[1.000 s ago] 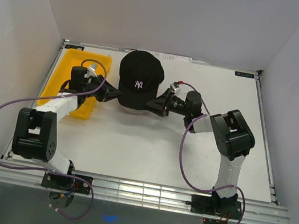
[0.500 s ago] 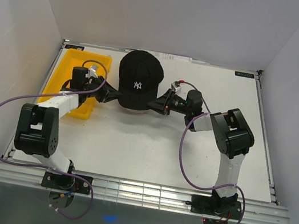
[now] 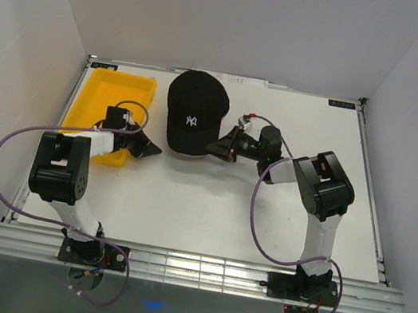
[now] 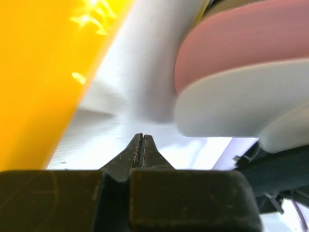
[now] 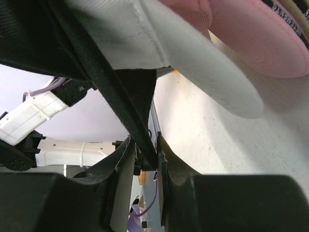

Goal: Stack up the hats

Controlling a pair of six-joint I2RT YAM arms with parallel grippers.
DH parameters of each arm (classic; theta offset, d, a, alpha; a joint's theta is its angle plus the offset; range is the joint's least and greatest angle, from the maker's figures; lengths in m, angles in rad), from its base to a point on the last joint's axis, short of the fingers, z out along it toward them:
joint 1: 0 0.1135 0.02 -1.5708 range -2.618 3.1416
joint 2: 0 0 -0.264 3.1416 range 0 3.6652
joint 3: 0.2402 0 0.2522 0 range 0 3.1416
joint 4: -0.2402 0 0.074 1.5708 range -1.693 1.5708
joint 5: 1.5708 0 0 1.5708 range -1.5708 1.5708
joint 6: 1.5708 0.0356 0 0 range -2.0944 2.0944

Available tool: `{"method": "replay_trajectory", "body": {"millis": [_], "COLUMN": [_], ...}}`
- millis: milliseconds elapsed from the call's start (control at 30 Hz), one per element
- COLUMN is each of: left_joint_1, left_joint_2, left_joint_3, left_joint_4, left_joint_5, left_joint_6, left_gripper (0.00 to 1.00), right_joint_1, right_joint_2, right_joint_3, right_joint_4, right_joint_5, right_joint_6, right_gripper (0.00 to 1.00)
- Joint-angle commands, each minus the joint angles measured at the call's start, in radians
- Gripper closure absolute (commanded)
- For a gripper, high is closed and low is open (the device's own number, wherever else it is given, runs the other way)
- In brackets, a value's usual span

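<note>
The black cap (image 3: 195, 112), a small white logo on its front, sits at upper centre of the overhead view. Under it the wrist cameras show a pink brim (image 4: 241, 43) and a white brim (image 4: 227, 111) (at least four hats that I can count). There is one yellow tray (image 3: 103, 89) at upper left. The right gripper (image 3: 211, 148) is clamped on the black cap's edge. The left gripper (image 3: 155, 149) sits just left of the hats, fingers pressed together, holding nothing.

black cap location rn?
Top view: black cap at far centre of the table, just right of the yellow tray. The right end effector pinches its near-right edge; the shut left end effector sits just off its near-left.
</note>
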Motion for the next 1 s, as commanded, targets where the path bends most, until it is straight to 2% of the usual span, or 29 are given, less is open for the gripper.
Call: {"method": "replay_trajectory", "body": {"millis": [0,500,633,967], "left_joint_1": [0.006,0.006,0.006,0.006], "left_joint_2": [0.002,-0.058,-0.087,-0.175], "left_joint_3": [-0.02,-0.008,0.012,0.087], "left_joint_4": [-0.072,-0.04,-0.029,-0.114], "left_joint_5": [-0.078,-0.032,0.029,0.025], "left_joint_6": [0.017,-0.002,0.013,0.049], "left_gripper": [1.0,1.0,1.0,1.0], "right_joint_1": [0.001,-0.002,-0.002,-0.002], "right_joint_2": [0.047,0.084,0.082,0.091], "right_joint_3": [0.007,-0.007,0.037,0.068], "right_joint_4": [-0.082,-0.159,-0.341,-0.461], "right_joint_5": [0.032,0.058,0.104,0.145], "right_joint_6": [-0.037,-0.072,-0.158,-0.243], "right_gripper": [0.85,0.92,0.92,0.92]}}
